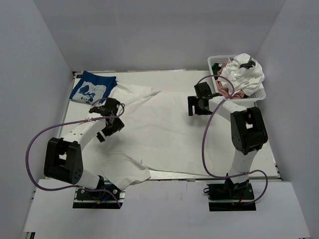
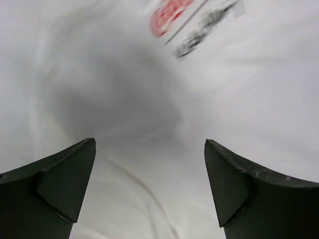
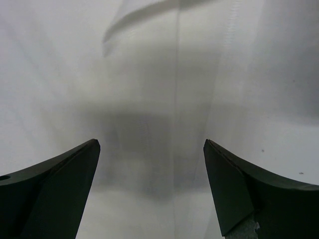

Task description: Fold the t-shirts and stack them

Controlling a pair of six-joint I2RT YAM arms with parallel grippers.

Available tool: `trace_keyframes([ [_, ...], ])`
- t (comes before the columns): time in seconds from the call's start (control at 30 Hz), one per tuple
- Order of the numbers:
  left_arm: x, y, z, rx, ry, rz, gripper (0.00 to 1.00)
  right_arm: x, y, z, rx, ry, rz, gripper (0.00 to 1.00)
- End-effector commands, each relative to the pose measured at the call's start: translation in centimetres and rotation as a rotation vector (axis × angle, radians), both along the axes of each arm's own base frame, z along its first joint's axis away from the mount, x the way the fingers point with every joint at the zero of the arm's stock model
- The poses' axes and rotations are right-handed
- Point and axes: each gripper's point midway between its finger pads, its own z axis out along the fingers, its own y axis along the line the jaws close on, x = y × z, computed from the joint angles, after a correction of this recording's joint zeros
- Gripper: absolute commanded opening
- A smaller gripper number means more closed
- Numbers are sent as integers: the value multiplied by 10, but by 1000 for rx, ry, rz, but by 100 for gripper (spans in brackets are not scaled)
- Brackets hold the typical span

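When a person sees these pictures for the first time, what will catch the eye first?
First, the big white t-shirt spread out in the middle, with the open left gripper and the open right gripper over it. Next come the blue t-shirt in the far left corner and the basket at the far right, heaped with crumpled tees.

Large t-shirt [image 1: 164, 129] — white, with a red logo print [image 2: 169, 15] and grey lettering beside it. Small t-shirt [image 1: 92, 89]: blue, white graphic. Basket [image 1: 214, 60]: white mesh. In it, crumpled tee [image 1: 246, 74] white, another tee [image 1: 237, 93] dusty pink. My fingers [image 2: 65, 184] — black. My cables [image 1: 28, 149]: purple.
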Motion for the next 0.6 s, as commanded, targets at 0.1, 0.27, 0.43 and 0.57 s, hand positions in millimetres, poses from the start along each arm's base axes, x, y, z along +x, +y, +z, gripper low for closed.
trace_keyframes([
  [0.1, 70, -19, 42, -23, -230, -145, 100, 0, 41, 25, 115, -88, 168, 90],
  [0.27, 107, -38, 30, -50, -283, -255, 100, 4, 32, -1, 25, -29, 130, 90],
  [0.43, 124, -37, -1, -29, -246, -250, 100, 11, 15, -13, -53, -15, 69, 90],
  [0.57, 122, -30, -36, -8, -157, -220, 100, 10, -5, -15, -129, -21, 14, 90],
])
